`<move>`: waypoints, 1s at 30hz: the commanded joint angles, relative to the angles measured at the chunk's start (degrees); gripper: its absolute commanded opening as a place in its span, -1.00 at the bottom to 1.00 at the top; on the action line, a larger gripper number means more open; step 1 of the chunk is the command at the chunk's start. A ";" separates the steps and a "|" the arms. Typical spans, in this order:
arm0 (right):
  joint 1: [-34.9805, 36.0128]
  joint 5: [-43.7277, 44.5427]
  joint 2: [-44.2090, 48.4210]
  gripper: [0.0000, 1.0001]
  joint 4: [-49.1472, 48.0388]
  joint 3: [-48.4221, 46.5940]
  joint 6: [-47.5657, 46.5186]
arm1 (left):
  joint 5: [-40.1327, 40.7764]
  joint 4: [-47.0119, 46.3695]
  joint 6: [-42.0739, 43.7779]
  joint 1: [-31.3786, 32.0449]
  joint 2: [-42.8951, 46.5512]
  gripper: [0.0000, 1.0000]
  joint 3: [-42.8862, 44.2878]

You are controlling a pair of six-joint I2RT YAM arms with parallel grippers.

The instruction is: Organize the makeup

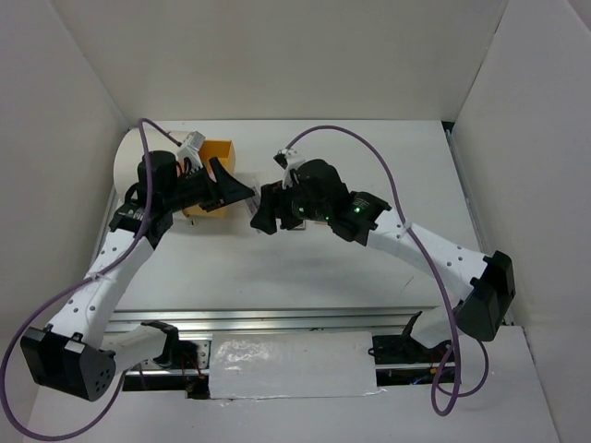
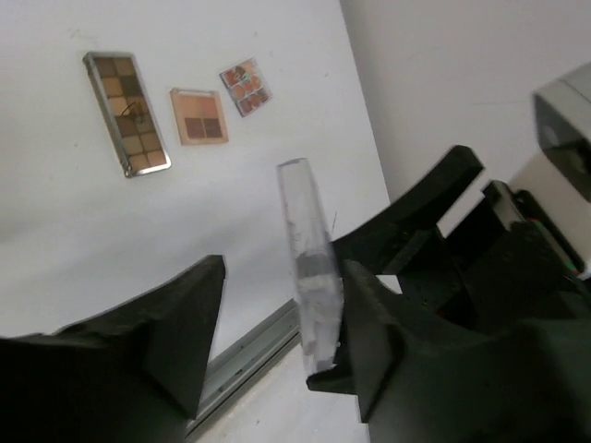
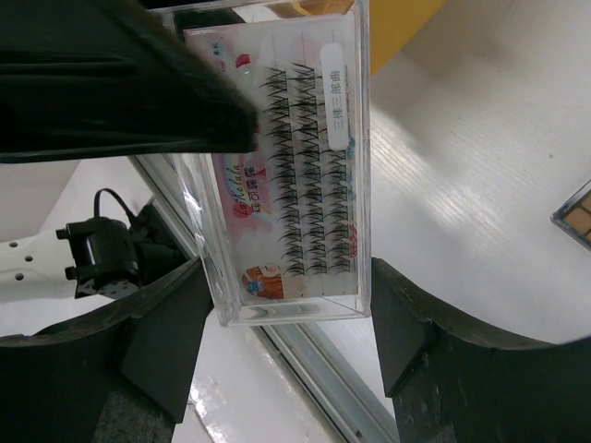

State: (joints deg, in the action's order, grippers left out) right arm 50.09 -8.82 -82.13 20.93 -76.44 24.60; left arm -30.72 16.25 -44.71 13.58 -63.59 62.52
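A clear case of false lashes on a pinkish card [image 3: 295,138] hangs in the air between my two grippers. My right gripper [image 3: 288,277] has its fingers against the case's two long sides at its lower end and holds it. In the left wrist view the case [image 2: 309,277] shows edge-on, leaning on one finger [image 2: 388,341] of my left gripper [image 2: 277,277], which is wide open. On the table lie a narrow brown palette [image 2: 127,113], a square peach palette [image 2: 197,116] and a small palette of round orange and red pans. From above, the left gripper [image 1: 231,189] and right gripper [image 1: 263,214] meet mid-table.
A white cylinder [image 1: 125,166] with an orange drawer front [image 1: 219,152] stands at the back left, just behind the left gripper. White walls close in the table on three sides. A metal rail [image 1: 277,318] runs along the near edge.
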 commanded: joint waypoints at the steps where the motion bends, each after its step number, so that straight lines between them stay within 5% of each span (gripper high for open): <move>1: 0.19 0.55 0.57 -0.18 -3.44 -2.13 0.71 | 0.75 0.54 1.56 0.21 -0.83 0.19 2.34; 3: 0.28 0.82 0.04 -0.18 -3.09 -2.74 0.71 | 0.40 -0.08 1.38 0.21 -1.09 -0.15 2.25; 8: 1.33 0.38 -0.49 -0.14 -3.08 -3.98 0.36 | 1.19 0.53 2.08 0.21 -2.15 -0.63 3.48; 9: 1.33 -0.14 -0.32 -0.10 -3.43 -3.80 0.36 | 1.80 0.71 2.52 0.21 -2.24 -0.71 3.83; 10: 1.24 -0.23 0.30 0.19 -3.96 -2.84 0.88 | 2.33 1.32 2.78 0.21 -2.41 -0.74 4.10; 12: 1.24 1.08 1.26 0.59 -5.63 -1.52 1.41 | 4.60 2.90 3.92 0.21 -2.85 -0.77 6.11; 13: 1.33 1.61 1.96 0.95 -6.16 -0.04 1.94 | 5.92 4.13 4.71 0.21 -3.11 -0.78 7.25; 14: 1.33 2.57 3.54 1.00 -6.42 0.59 2.20 | 7.24 7.01 5.59 0.13 -3.90 -0.78 9.96; 20: -0.07 12.50 12.33 1.00 -1.87 5.16 3.00 | 17.35 18.01 16.12 -4.34 -9.69 -0.67 22.97; 25: -2.27 13.65 20.23 1.00 -0.28 10.08 2.03 | 28.41 26.98 24.13 -7.08 -18.73 -0.55 36.83; 30: -3.15 13.83 22.97 1.00 2.36 11.84 0.80 | 31.24 36.20 31.96 -6.99 -30.00 -0.55 50.75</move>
State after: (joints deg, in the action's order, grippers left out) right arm 47.33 3.60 -59.90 21.34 -65.89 26.92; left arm -3.79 45.08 -20.32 6.46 -89.34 107.90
